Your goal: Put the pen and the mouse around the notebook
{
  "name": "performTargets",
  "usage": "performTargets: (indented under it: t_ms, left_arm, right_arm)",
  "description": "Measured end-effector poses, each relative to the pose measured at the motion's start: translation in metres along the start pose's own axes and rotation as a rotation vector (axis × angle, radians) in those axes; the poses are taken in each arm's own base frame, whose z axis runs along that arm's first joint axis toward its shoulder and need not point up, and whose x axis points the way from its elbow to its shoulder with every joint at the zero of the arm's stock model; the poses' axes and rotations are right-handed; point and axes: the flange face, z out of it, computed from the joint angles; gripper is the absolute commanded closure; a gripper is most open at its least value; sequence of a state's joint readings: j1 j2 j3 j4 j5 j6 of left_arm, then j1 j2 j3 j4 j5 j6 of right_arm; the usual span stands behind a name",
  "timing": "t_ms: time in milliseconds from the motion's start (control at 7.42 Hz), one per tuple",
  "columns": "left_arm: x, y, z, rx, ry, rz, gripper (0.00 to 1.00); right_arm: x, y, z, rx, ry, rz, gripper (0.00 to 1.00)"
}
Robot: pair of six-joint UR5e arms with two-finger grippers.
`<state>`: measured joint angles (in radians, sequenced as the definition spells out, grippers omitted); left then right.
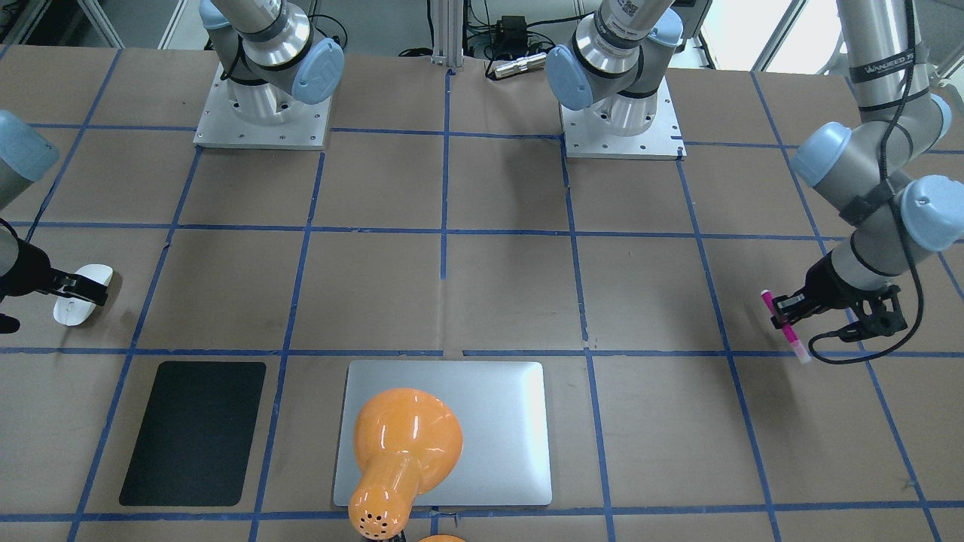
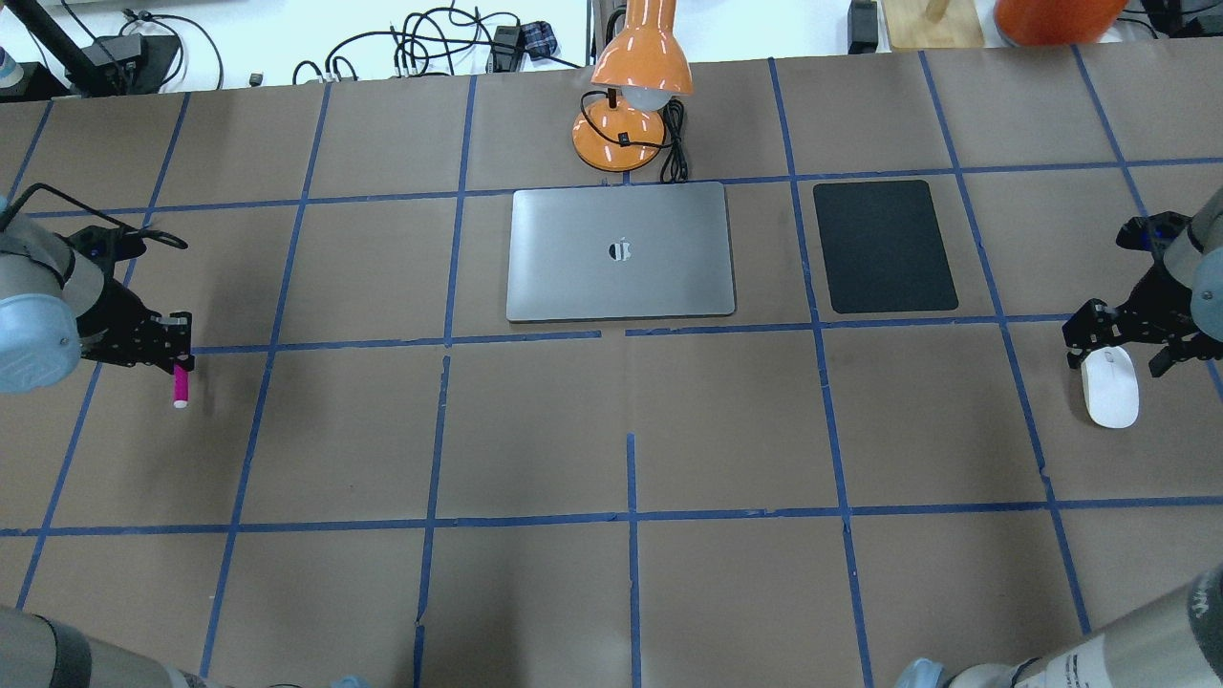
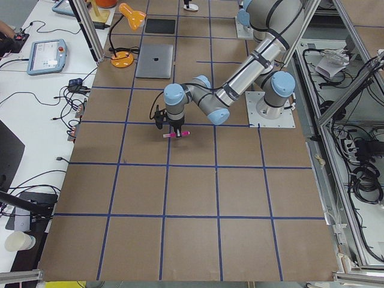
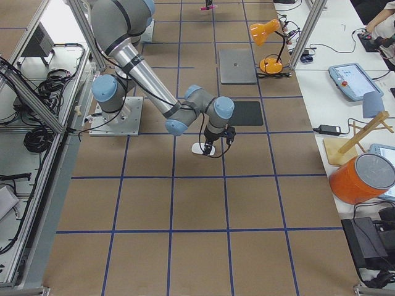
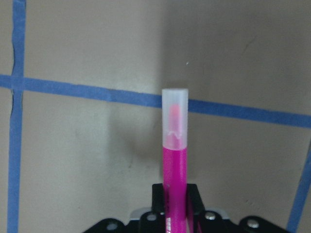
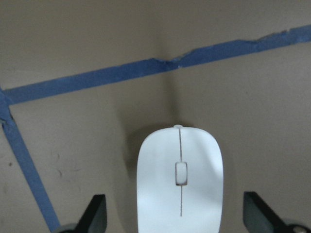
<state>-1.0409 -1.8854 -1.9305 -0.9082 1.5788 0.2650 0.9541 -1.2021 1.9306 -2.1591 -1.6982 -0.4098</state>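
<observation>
With left hand (image 2: pixel 180 361) pinching slim magenta-pink pen (image 2: pixel 180 386), close wide-open right hand (image 2: pixel 1116 355) squarely across smooth white oval mouse (image 2: pixel 1111 392), far from flat silver-grey notebook (image 2: pixel 573 277).

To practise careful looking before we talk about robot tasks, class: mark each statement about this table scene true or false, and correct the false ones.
1. The notebook is shut and lies flat. True.
2. The mouse lies on the notebook. False: it lies on the table, between the right gripper's open jaws.
3. The left gripper holds the pen. True.
4. The lamp is blue. False: it is orange, and stands at the notebook's far edge.
5. The pen touches the notebook. False: it is far from it, out at the table's end in the left gripper.
</observation>
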Motion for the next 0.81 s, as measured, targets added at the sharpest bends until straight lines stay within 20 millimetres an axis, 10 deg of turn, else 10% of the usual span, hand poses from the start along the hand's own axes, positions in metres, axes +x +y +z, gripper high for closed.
performTargets:
  t_ms: [270, 539, 809]
  left_arm:
    - [0.098, 0.007, -0.016, 0.008, 0.003, -0.156, 1.00]
    - [0.183, 0.025, -0.027, 0.023, 0.009, -0.253, 1.00]
    - [0.249, 0.044, -0.033, 0.035, 0.023, -0.361, 1.00]
  right_arm:
    - [0.002, -0.001, 0.010, -0.026, 0.016, -0.005, 0.03]
    - [0.002, -0.003, 0.016, -0.032, 0.017, -0.010, 0.48]
    - [0.002, -0.004, 0.019, -0.032, 0.020, -0.014, 0.67]
